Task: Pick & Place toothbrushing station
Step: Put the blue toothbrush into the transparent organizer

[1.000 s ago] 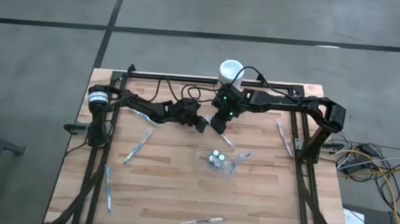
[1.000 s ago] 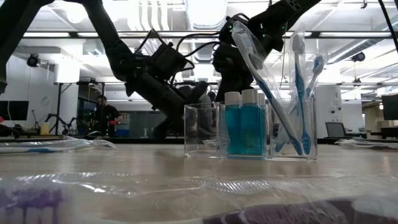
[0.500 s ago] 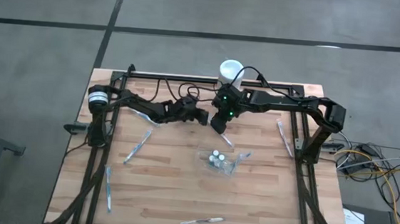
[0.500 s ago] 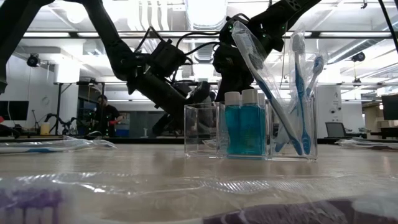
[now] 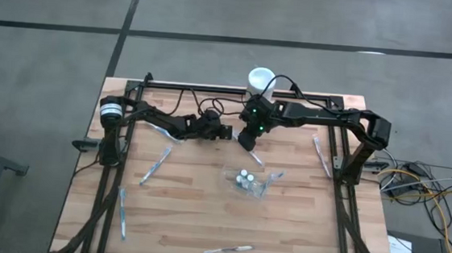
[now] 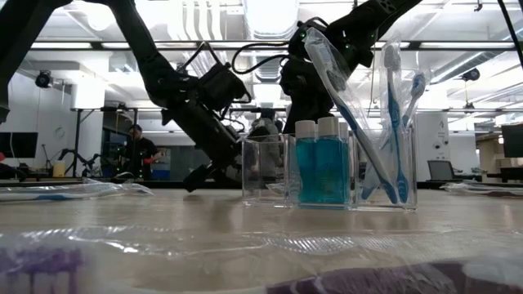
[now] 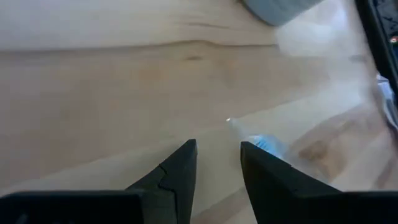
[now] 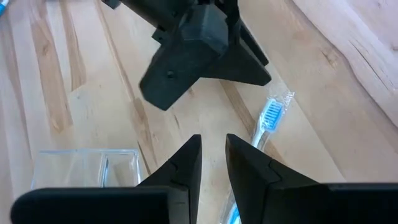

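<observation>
Both grippers, left (image 7: pixel 214 165) and right (image 8: pixel 212 158), hover empty with narrow gaps over a wrapped toothbrush (image 8: pixel 268 118); the right should widen, then straddle its handle squarely.

The table (image 5: pixel 187 212) is showing pale wood grain; the tubes (image 6: pixel 320 167) are showing teal bodies under white caps; the toothbrushes (image 6: pixel 396 122) are showing blue and white; both arms are showing black; the cylinder (image 5: pixel 260 79) is showing white.
</observation>
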Robot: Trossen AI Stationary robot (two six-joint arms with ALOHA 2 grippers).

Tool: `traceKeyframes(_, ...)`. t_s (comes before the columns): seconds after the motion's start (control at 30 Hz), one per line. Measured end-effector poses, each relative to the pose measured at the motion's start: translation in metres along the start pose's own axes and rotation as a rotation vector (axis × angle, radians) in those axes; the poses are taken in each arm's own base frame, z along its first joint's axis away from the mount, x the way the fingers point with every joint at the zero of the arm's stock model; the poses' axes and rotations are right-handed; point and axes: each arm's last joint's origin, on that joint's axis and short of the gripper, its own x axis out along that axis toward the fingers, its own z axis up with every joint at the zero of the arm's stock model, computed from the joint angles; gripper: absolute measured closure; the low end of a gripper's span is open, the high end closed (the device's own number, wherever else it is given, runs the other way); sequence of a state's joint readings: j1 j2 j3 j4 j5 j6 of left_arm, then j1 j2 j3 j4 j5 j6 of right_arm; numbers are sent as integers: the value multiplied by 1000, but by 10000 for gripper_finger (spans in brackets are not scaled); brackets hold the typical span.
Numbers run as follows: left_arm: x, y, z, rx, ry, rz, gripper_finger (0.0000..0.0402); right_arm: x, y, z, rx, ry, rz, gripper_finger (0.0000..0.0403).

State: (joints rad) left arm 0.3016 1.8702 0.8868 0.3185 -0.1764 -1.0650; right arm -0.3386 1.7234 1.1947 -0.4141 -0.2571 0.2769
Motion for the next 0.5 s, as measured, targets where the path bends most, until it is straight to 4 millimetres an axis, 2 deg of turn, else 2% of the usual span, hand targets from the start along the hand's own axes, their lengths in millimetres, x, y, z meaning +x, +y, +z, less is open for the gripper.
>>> traceKeyframes(0.2, 0, 0, -1, -143, 17, -8, 273, -20, 6, 5, -61, -73, -37, 335)
traceKeyframes(0.37, 0, -2, 2, -234, 21, -17, 273, -56, 15, 10, -111, -189, -67, 335)
traceKeyframes(0.5, 2, -9, 12, -270, 1, -57, 273, -83, 22, 10, -147, -264, -51, 335)
